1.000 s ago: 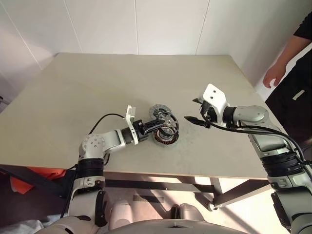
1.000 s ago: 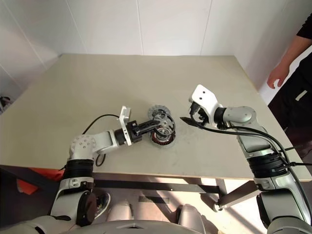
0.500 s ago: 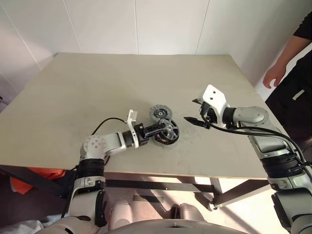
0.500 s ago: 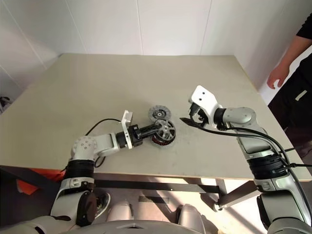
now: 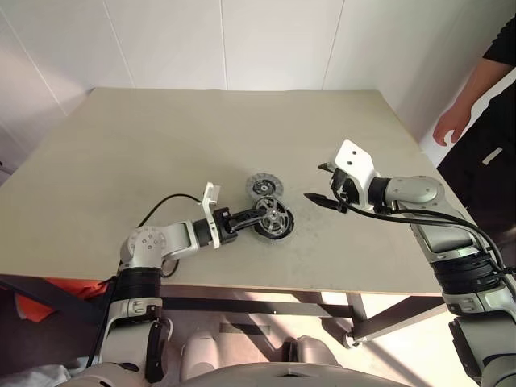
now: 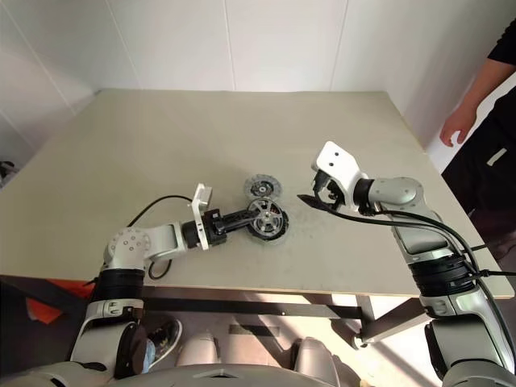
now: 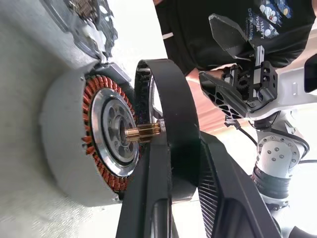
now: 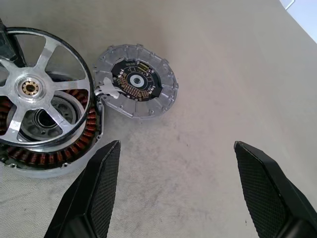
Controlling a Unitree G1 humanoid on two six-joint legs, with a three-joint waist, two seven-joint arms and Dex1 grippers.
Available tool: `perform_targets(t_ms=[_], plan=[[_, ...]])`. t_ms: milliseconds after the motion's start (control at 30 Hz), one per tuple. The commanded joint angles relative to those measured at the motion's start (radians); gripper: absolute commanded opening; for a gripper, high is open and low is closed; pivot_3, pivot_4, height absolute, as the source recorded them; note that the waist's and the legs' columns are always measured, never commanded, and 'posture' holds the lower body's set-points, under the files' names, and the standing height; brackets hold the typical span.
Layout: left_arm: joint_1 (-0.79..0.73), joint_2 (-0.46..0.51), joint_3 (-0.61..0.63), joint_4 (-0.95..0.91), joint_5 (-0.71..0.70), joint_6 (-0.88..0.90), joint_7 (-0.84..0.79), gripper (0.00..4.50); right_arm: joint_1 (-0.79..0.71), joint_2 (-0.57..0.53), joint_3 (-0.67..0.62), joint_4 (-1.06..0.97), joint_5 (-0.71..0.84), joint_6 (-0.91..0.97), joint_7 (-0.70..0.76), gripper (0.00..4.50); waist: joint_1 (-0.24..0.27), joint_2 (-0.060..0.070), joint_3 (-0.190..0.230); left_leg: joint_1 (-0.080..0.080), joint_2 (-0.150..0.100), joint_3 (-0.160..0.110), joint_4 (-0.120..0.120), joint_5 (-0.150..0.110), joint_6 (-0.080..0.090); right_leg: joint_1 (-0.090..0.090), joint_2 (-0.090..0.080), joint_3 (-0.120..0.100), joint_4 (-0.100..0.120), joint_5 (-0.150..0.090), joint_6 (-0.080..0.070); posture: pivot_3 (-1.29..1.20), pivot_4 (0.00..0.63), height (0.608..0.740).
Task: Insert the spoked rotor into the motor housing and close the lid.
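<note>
1. The left gripper [image 5: 260, 216] reaches level across the table [image 5: 161, 145] from the robot's left, its fingers closed on the rim of the rotor [image 5: 272, 218].
2. The rotor, a silvery spoked wheel with a brass-coloured hub, is held over the housing [image 8: 47, 151]; in the left wrist view its hub pin points at the housing's dark centre, with a gap between wheel and windings.
3. The housing [image 7: 74, 144] lies flat on the table, its copper windings showing beneath and around the rotor.
4. The lid [image 5: 264, 187] lies flat on the table just beyond the housing, its edge close against the housing's rim in the right wrist view; whether they touch I cannot tell.
5. The right gripper [image 5: 321, 185] hangs above the table to the right of the parts, well clear of them, angled down towards them, its fingers [image 8: 101, 191] spread wide and holding nothing.
6. A person [image 5: 484, 105] in dark clothes stands at the far right edge of the table, hand [image 5: 453, 125] hanging loose.
</note>
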Motion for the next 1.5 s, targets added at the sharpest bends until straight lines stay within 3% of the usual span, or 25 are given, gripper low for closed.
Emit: perform_targets(t_ms=[33,433,633,933,1500], plan=[[0.0,0.02,0.043,-0.01,0.004,-0.032,0.022,0.36,-0.028,0.0,-0.004,-0.015,-0.006,-0.016,0.005,4.12,-0.001,0.0,0.0,0.0,0.0,0.0,0.0,0.0,0.0,0.0,0.0,0.0,0.0,0.0,0.0,0.0,0.0,0.74],[-0.019,-0.12,0.068,0.023,-0.053,-0.032,0.066,0.36,-0.031,-0.006,0.005,-0.011,-0.009,-0.026,0.022,4.12,0.005,0.0,0.0,0.001,-0.001,0.0,0.0,0.0,0.0,0.002,-0.001,0.0,-0.001,0.0,0.0,0.0,0.0,0.74],[-0.027,-0.134,0.075,0.049,-0.045,-0.026,0.067,0.36,-0.022,-0.011,0.0,-0.02,-0.013,-0.023,0.026,4.12,0.003,0.0,0.0,0.001,0.0,0.0,-0.001,0.0,0.0,0.002,-0.001,0.0,-0.001,0.0,0.0,0.0,0.0,0.74],[-0.022,-0.115,0.073,0.029,-0.055,0.015,0.063,3.31,-0.027,-0.007,0.001,-0.006,-0.021,-0.031,0.024,4.12,0.003,0.0,0.0,0.001,-0.001,0.0,0.0,0.0,0.0,0.002,-0.001,0.0,-0.001,0.0,0.0,0.0,0.0,0.74],[0.052,0.012,0.098,-0.144,-0.082,0.021,0.057,3.31,-0.029,0.008,0.009,0.001,-0.011,-0.041,0.043,4.12,0.002,0.0,0.0,0.001,0.0,0.0,-0.001,0.0,0.0,0.002,-0.001,0.0,-0.001,0.0,0.0,0.0,0.0,0.74]])
